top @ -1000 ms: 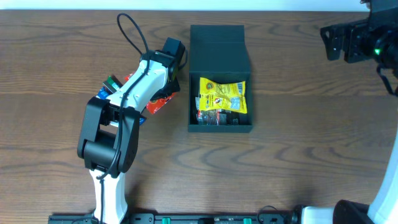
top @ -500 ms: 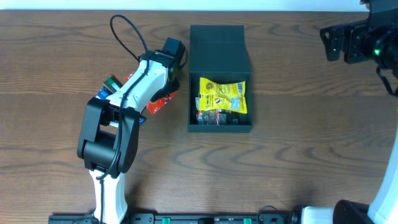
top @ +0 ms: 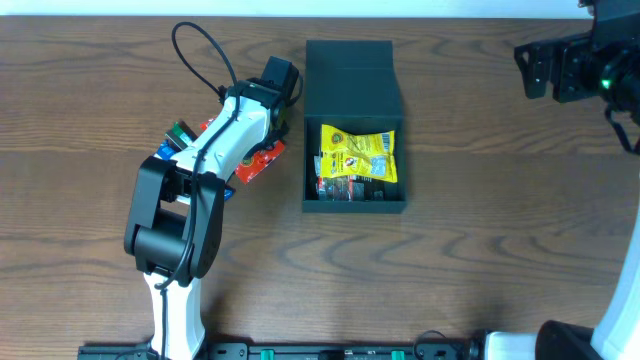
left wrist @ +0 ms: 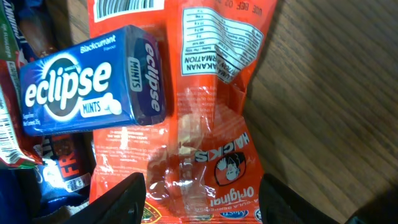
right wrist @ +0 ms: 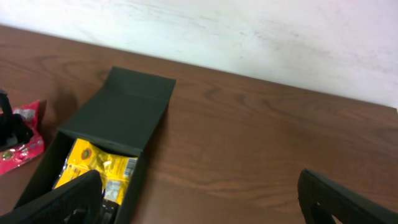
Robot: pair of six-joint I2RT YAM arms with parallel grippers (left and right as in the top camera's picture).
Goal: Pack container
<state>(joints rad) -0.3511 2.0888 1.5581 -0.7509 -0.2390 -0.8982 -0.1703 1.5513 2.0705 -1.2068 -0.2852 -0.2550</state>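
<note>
On the left, among a loose heap of snacks [top: 182,138] on the wooden table [top: 480,260], the left gripper [left wrist: 202,200] hangs over an orange Hacks packet [left wrist: 211,124], its fingers [left wrist: 127,198] spread to either side and pinching nothing. A blue Eclipse mints box [left wrist: 93,81] lies across the packet's upper corner. The container [top: 355,206] sits mid-table just right of the heap, its flap lid [top: 350,72] laid back and a yellow packet [top: 358,152] inside. The right gripper [right wrist: 199,183] is parked far right, claws wide, empty. This looks like the pick-up step: next, the fingers should probably lower and close on the orange packet without snagging the mints.
</note>
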